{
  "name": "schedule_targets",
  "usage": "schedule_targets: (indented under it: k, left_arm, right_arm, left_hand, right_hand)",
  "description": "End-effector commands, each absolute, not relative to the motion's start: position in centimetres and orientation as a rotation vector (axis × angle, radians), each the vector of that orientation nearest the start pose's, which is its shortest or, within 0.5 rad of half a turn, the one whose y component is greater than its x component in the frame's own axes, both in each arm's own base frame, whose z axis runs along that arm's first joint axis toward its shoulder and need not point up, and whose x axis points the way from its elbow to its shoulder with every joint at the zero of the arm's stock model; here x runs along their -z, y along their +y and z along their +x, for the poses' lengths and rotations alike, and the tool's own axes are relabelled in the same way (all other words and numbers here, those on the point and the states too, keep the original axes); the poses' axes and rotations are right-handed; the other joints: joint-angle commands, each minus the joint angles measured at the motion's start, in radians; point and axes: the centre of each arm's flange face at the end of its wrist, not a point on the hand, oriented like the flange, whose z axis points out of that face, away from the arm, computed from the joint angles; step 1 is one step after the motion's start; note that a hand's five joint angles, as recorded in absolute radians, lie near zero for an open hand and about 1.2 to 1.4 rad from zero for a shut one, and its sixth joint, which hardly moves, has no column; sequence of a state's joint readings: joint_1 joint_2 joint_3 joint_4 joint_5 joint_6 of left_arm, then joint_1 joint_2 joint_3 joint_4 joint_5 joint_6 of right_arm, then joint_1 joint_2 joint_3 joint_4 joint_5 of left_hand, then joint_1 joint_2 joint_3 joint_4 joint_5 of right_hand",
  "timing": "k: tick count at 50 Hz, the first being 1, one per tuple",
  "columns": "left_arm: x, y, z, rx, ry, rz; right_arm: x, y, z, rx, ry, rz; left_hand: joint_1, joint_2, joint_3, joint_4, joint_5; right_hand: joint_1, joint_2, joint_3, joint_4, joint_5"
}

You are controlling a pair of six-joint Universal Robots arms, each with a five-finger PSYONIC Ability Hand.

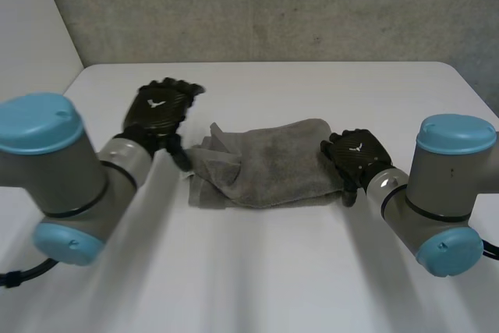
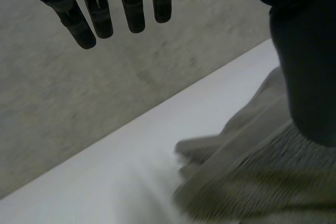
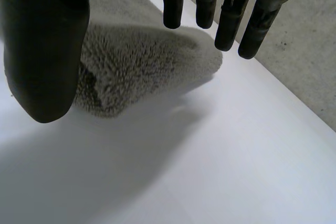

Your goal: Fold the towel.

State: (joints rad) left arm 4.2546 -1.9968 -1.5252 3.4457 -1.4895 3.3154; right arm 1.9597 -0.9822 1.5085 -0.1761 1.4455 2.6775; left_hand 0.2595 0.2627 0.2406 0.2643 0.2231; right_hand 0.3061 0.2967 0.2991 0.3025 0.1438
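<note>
Loosely rumpled grey towel (image 1: 269,165) on table (image 1: 273,271).

White smooth-topped counter (image 1: 257,271), matte, far corners rounded. Its far edge runs close along a grey rough concrete wall (image 1: 273,5), mottled and pitted with small dark specks. A plain off-white smooth panel (image 1: 31,29) stands past the counter's far left corner. Light soft, even; faint diffuse shadows on the counter top.

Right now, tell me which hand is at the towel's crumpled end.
The left hand, beside the towel's bunched folds; the right hand is at its smooth, rounded end.
</note>
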Motion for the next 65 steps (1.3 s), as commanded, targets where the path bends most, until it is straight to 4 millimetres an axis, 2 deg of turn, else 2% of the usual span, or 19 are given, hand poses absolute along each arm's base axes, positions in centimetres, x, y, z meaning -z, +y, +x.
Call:
schedule_targets:
  k: [1,5,7,14,19,22,26,30,31,33,35,40,45,50,55,56,58,61,65]
  left_arm:
    - [-20.1,-26.7,-34.3,2.352,2.347,1.042]
    - [-19.4,-26.6,-35.7,2.331,2.369,1.088]
    - [-18.3,-27.1,-36.5,2.277,2.407,1.114]
    - [-15.9,-28.2,-37.0,2.154,2.48,1.115]
    - [-15.5,-29.9,-35.6,2.107,2.463,0.942]
    - [-15.1,-31.2,-33.8,2.05,2.446,0.783]
    - [-14.3,-30.8,-32.6,1.963,2.45,0.7]
    - [-13.7,-29.9,-31.9,1.908,2.469,0.701]
    - [-13.8,-29.4,-31.6,1.896,2.475,0.705]
    - [-13.9,-28.9,-31.3,1.89,2.479,0.709]
    - [-13.9,-28.4,-31.1,1.884,2.483,0.711]
    - [-14.7,-27.1,-30.7,1.894,2.494,0.709]
    - [-15.8,-24.1,-30.8,1.916,2.556,0.713]
    - [-17.0,-22.5,-30.4,1.949,2.577,0.705]
    - [-18.5,-21.9,-29.7,1.993,2.56,0.682]
    - [-18.9,-21.7,-29.4,2.005,2.554,0.674]
    - [-19.2,-21.6,-29.3,2.018,2.548,0.668]
    - [-19.9,-22.0,-28.9,2.04,2.533,0.641]
    - [-20.8,-22.9,-28.4,2.073,2.505,0.592]
  right_arm:
    - [-13.5,-29.4,27.3,1.805,2.234,-1.134]
    - [-13.4,-29.3,27.3,1.803,2.232,-1.122]
    - [-13.4,-29.3,27.3,1.804,2.231,-1.12]
    - [-12.7,-29.2,27.4,1.832,2.21,-1.116]
    - [-12.4,-29.2,27.4,1.842,2.203,-1.114]
    - [-12.1,-29.2,27.4,1.834,2.207,-1.117]
    - [-11.6,-29.1,27.4,1.819,2.214,-1.119]
    - [-11.5,-29.3,27.3,1.828,2.223,-1.112]
    - [-11.5,-29.3,27.3,1.828,2.223,-1.112]
    - [-11.5,-29.3,27.2,1.829,2.231,-1.108]
    - [-11.6,-29.2,27.2,1.83,2.233,-1.107]
    - [-12.3,-28.8,26.9,1.83,2.234,-1.105]
    - [-13.1,-27.7,26.4,1.803,2.244,-1.119]
    - [-13.5,-27.0,25.1,1.734,2.3,-1.126]
    - [-14.1,-26.8,21.9,1.652,2.381,-1.149]
    - [-14.1,-26.8,21.9,1.652,2.381,-1.149]
    - [-14.8,-27.2,20.1,1.653,2.415,-1.179]
    - [-15.4,-27.5,19.7,1.682,2.413,-1.21]
    - [-18.1,-28.7,20.1,1.828,2.321,-1.294]
  left_hand:
    - [-0.049,-0.052,-0.03,-0.054,-0.187]
    - [-0.046,-0.049,-0.027,-0.051,-0.184]
    - [-0.043,-0.046,-0.024,-0.048,-0.181]
    - [-0.02,-0.023,-0.001,-0.025,-0.158]
    - [0.016,0.012,0.035,0.011,-0.122]
    - [0.013,0.01,0.032,0.008,-0.125]
    - [0.004,0.001,0.023,-0.001,-0.134]
    - [-0.002,-0.005,0.017,-0.007,-0.14]
    - [-0.002,-0.005,0.017,-0.007,-0.14]
    - [-0.008,-0.011,0.011,-0.013,-0.146]
    - [-0.02,-0.023,-0.001,-0.024,-0.158]
    - [-0.04,-0.043,-0.021,-0.045,-0.178]
    - [-0.058,-0.061,-0.039,-0.063,-0.196]
    - [-0.067,-0.07,-0.048,-0.071,-0.205]
    - [-0.069,-0.073,-0.051,-0.074,-0.208]
    - [-0.069,-0.073,-0.051,-0.074,-0.208]
    - [-0.069,-0.073,-0.051,-0.074,-0.208]
    - [-0.069,-0.073,-0.051,-0.074,-0.208]
    - [-0.069,-0.073,-0.051,-0.074,-0.208]
  right_hand:
    - [0.026,0.035,0.033,0.029,0.013]
    - [0.026,0.035,0.033,0.029,0.013]
    - [0.028,0.038,0.035,0.032,0.016]
    - [0.16,0.17,0.167,0.164,0.148]
    - [0.222,0.231,0.229,0.225,0.21]
    - [0.348,0.357,0.355,0.351,0.335]
    - [0.53,0.54,0.538,0.534,0.518]
    - [0.846,0.856,0.853,0.85,0.834]
    - [0.848,0.857,0.855,0.851,0.835]
    - [1.061,1.07,1.068,1.064,1.049]
    - [1.09,1.099,1.097,1.093,1.078]
    - [1.09,1.1,1.097,1.094,1.078]
    - [1.09,1.1,1.097,1.094,1.078]
    - [1.09,1.1,1.097,1.094,1.078]
    - [1.09,1.1,1.097,1.094,1.078]
    - [1.09,1.1,1.097,1.094,1.078]
    - [1.09,1.1,1.097,1.094,1.078]
    - [1.09,1.1,1.097,1.094,1.078]
    - [1.09,1.1,1.097,1.094,1.078]
